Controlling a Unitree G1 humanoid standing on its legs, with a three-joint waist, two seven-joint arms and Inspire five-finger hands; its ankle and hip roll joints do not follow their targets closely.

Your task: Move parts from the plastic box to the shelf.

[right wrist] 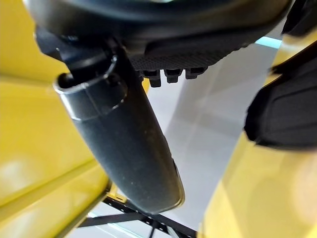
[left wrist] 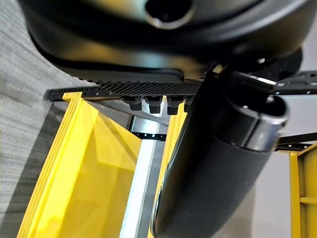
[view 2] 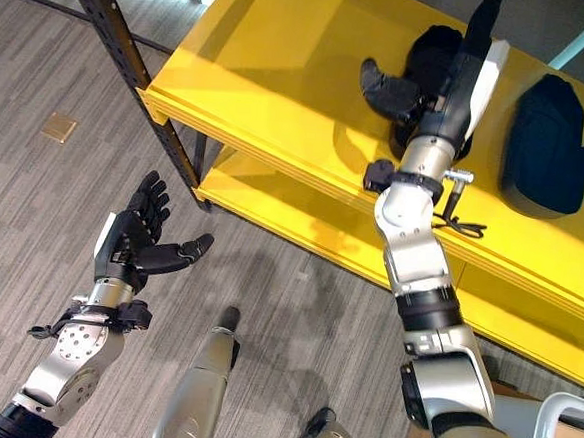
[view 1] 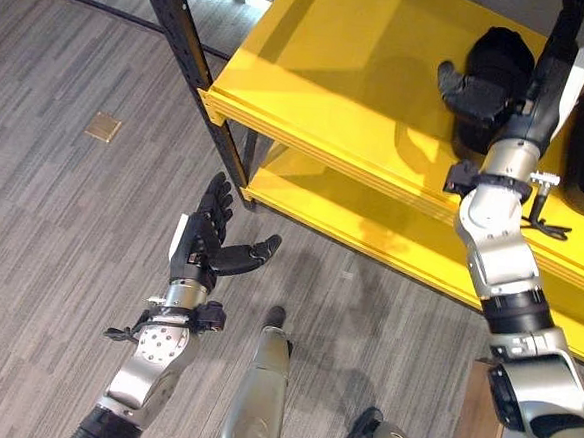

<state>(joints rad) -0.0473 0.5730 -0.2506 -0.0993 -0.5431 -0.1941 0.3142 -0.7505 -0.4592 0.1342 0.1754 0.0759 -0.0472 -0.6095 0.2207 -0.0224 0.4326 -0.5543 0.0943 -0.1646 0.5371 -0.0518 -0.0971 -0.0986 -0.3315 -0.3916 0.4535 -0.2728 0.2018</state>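
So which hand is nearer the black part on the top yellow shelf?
Right. The right hand reaches over the shelf right beside the black part; the left hand hangs open above the floor, off the shelf.

No readable txt, labels, nos. or signs anywhere: none on the yellow shelf (view 1: 362, 84), nor on the dark parts (view 2: 543, 146) lying on it, nor on the floor beside the shelf.
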